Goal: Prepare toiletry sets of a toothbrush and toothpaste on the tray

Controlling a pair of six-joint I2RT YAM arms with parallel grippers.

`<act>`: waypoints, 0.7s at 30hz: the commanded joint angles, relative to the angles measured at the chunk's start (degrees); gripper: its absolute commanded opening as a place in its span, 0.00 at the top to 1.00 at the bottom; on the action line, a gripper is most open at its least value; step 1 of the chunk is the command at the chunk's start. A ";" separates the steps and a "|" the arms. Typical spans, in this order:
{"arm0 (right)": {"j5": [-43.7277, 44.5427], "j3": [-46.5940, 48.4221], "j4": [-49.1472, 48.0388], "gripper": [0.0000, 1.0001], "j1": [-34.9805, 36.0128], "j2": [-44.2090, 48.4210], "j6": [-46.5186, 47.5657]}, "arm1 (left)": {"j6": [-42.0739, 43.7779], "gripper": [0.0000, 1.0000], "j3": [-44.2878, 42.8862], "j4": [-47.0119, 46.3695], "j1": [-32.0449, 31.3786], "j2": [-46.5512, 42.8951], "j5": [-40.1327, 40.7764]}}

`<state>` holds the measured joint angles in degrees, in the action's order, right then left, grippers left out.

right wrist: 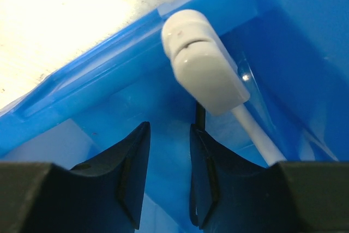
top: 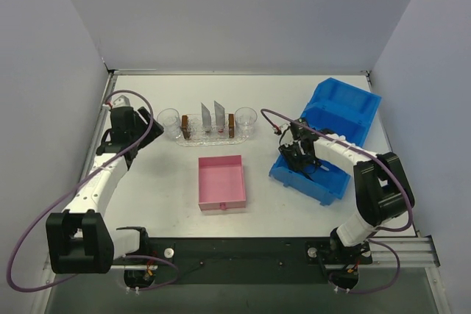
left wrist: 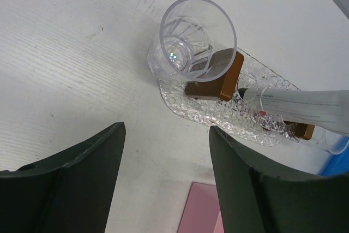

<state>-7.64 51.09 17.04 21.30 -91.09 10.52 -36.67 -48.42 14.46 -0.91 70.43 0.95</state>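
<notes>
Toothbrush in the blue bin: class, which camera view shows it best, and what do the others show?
Right wrist view: the white toothbrush sits close up in the blue bin. The top external view shows the bin, but the toothbrush is too small to make out. The left wrist view misses it.

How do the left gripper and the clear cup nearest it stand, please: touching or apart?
Apart. The left wrist view shows bare table between the left gripper and the clear cup.
</notes>
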 commanded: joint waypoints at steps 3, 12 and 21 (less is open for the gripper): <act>-0.70 -0.55 0.98 0.74 -1.17 -2.51 0.55 | 0.54 0.27 2.28 -3.82 0.56 -4.69 -0.51; -0.71 -1.87 0.28 0.92 -1.35 -3.22 1.34 | 1.59 0.27 5.44 -4.35 0.56 -9.26 -0.60; 2.71 -2.75 0.72 1.00 -1.35 6.53 -0.06 | 4.50 0.27 5.97 -4.09 0.56 -11.81 -2.88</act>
<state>-7.62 48.93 15.81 20.23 -90.30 10.87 -34.20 -42.22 12.86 -0.69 60.49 0.38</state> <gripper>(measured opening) 0.001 0.730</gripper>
